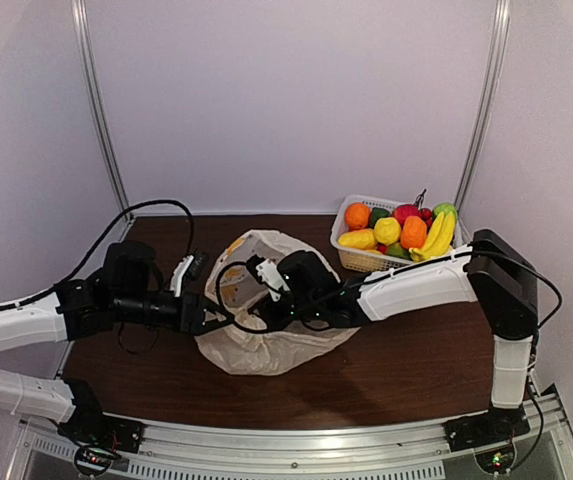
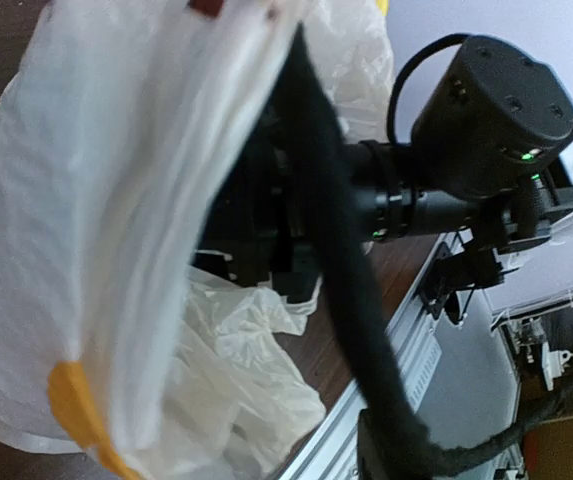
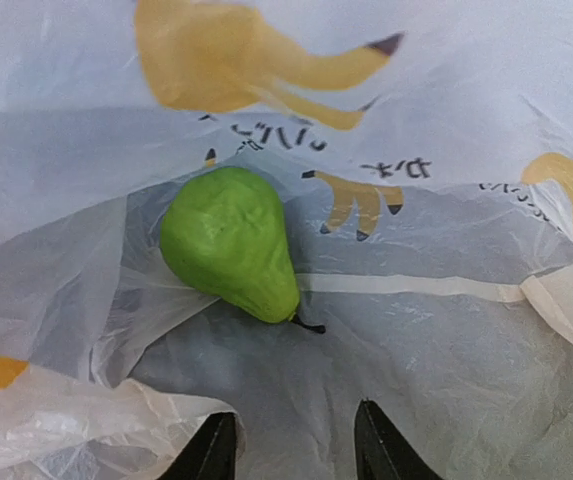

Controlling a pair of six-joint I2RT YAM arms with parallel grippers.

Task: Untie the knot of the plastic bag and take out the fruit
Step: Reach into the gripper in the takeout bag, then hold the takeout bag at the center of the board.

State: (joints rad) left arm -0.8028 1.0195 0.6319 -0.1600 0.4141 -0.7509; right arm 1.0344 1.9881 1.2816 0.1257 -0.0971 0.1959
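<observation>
**Bag open, one pear sitting inside**

Closest to the arm bases, the dark brown wooden desk [image 1: 416, 370] carried a thin, crinkly cream plastic bag [image 1: 266, 350] with yellow banana prints, sitting roughly mid-desk. The left gripper [image 1: 209, 320] was up against the bag's left edge. Its wrist camera was smothered by plastic and a thick black cable [image 2: 346, 280], so I honestly couldn't tell if it was apart or pinching anything. The right gripper [image 3: 291, 455] was inside the bag's open mouth, its two black fingertips [image 3: 211, 450] apart with nothing between them. Just past them, a green pear-shaped toy fruit [image 3: 231, 245] lay on the bag's inner plastic, not touched by either finger. Further back on the right, a white lattice basket [image 1: 351, 258] held a round orange piece [image 1: 357, 215], a yellow banana bunch [image 1: 438, 235] and other red, yellow and green pieces.
</observation>
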